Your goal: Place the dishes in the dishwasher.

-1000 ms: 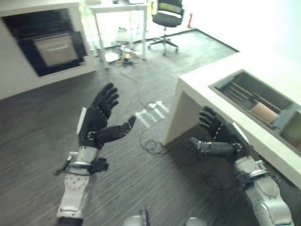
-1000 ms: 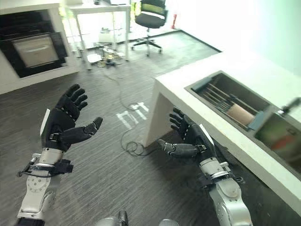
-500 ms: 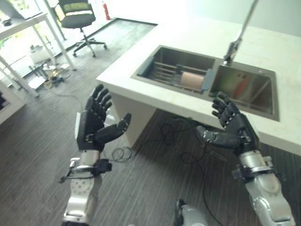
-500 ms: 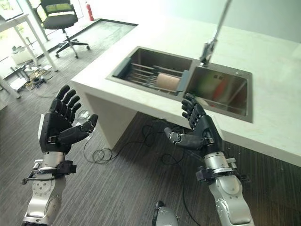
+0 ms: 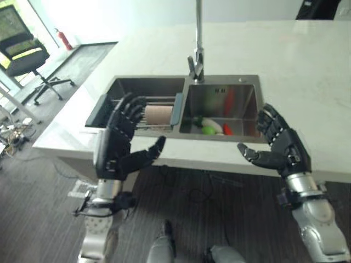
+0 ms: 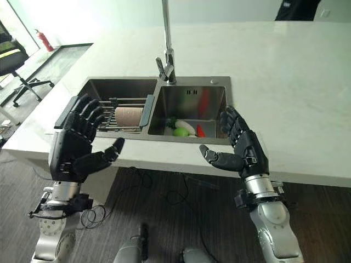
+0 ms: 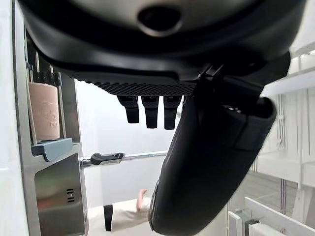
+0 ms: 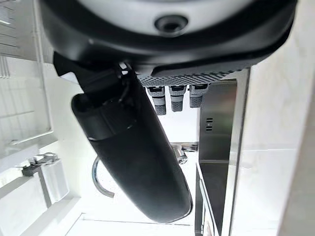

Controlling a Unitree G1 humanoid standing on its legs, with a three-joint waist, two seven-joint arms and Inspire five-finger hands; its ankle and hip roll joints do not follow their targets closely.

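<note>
Steel sink [image 6: 189, 82]: two basins; two hands, left hand [image 6: 74, 150], right hand [image 6: 244, 150], spread empty.

A double sink [image 6: 216, 90] with a tap [image 6: 166, 49] is set into the white counter [image 6: 285, 66] near its front edge.
</note>
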